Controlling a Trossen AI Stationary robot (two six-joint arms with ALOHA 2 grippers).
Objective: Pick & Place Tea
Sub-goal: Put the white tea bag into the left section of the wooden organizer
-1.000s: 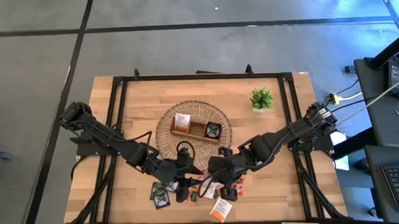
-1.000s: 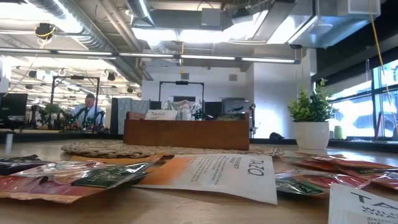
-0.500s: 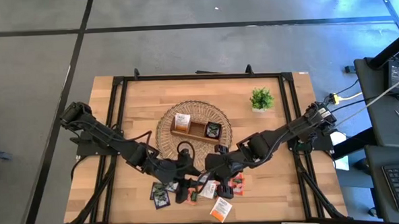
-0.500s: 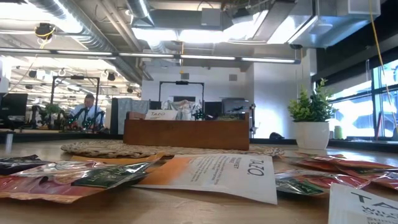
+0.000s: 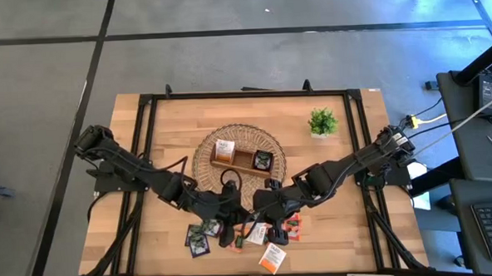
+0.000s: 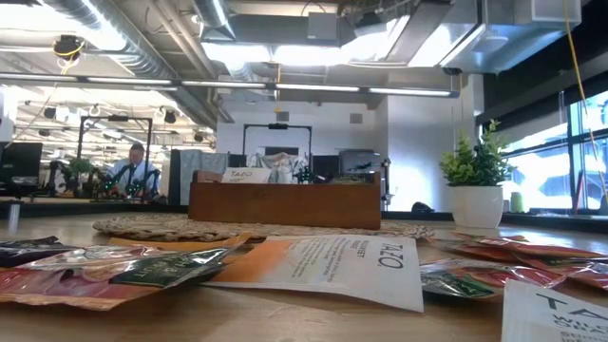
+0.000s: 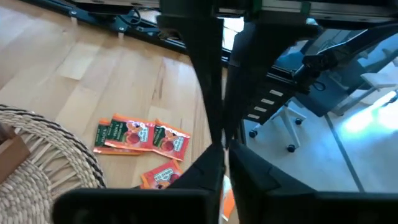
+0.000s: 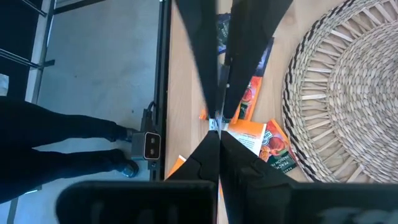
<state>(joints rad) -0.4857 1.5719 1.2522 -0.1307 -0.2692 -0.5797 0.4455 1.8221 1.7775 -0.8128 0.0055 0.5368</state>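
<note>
Two sachets [image 5: 223, 150] (one orange) in tray [image 5: 245, 160].

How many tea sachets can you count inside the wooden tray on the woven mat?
2: a white-and-orange sachet in one end compartment of the wooden tray, a dark sachet in the opposite end, nearer the potted plant. Others may lie hidden beneath them.

I see the wooden table [image 5: 155, 142] carrying a round woven mat [image 5: 205, 156] at centre, a small potted plant [image 5: 322, 122] right of the mat, and tea sachets [image 5: 272, 257] scattered nearer the front edge.
</note>
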